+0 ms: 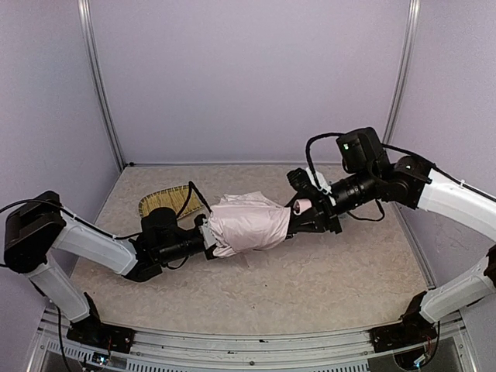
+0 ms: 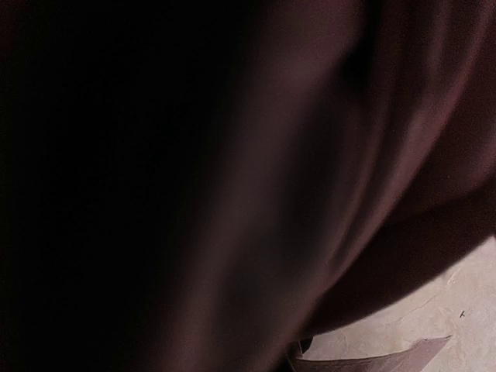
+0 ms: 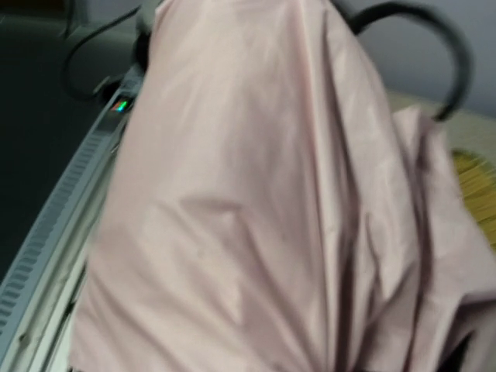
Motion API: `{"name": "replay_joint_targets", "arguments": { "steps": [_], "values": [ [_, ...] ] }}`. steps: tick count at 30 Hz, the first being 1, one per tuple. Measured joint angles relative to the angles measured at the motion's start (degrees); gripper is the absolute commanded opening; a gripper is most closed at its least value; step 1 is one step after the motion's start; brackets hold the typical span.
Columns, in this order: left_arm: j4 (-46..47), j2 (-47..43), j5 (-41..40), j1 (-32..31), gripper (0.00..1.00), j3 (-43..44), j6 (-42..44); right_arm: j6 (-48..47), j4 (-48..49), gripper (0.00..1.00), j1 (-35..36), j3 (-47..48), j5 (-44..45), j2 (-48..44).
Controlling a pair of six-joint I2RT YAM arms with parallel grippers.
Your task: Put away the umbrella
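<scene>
The umbrella [image 1: 248,221] is held up collapsed above the middle of the table, its pale pink fabric bunched between my two grippers. My right gripper [image 1: 304,211] is closed around its small pale handle [image 1: 301,205] at the right end. In the right wrist view, pink fabric [image 3: 256,194] fills the frame and hides the fingers. My left gripper [image 1: 208,232] is shut and pushed into the umbrella's left end. Its tips are buried under the cloth. Dark umbrella fabric [image 2: 310,155] covers the left wrist view, so I cannot tell whether those fingers pinch anything.
A woven bamboo tray [image 1: 164,203] sits behind the left arm, partly hidden by it and by a black cable [image 1: 194,194]. Its yellow edge [image 3: 473,174] shows at the right of the right wrist view. Walls enclose the table on three sides, and a metal rail [image 1: 232,341] runs along the near edge.
</scene>
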Motion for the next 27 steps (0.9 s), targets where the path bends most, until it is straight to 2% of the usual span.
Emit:
{"name": "replay_joint_targets", "arguments": {
  "steps": [6, 15, 18, 27],
  "values": [
    [5.97, 5.7, 2.43, 0.37, 0.0, -2.25, 4.55, 0.11, 3.15, 0.0, 8.44, -9.18, 8.66, -0.07],
    [7.26, 11.23, 3.1, 0.96, 0.0, -4.17, 10.32, -0.31, 18.56, 0.0, 15.45, -25.55, 22.32, -2.51],
    [7.21, 13.31, 1.84, 1.33, 0.0, -4.15, 12.59, -0.59, 23.45, 0.0, 16.98, -29.09, 26.67, -0.11],
    [6.54, 17.66, -4.02, 2.69, 0.0, -4.09, 20.17, -1.66, 31.71, 0.0, 18.49, -30.88, 33.44, 11.19]
  ]
}}
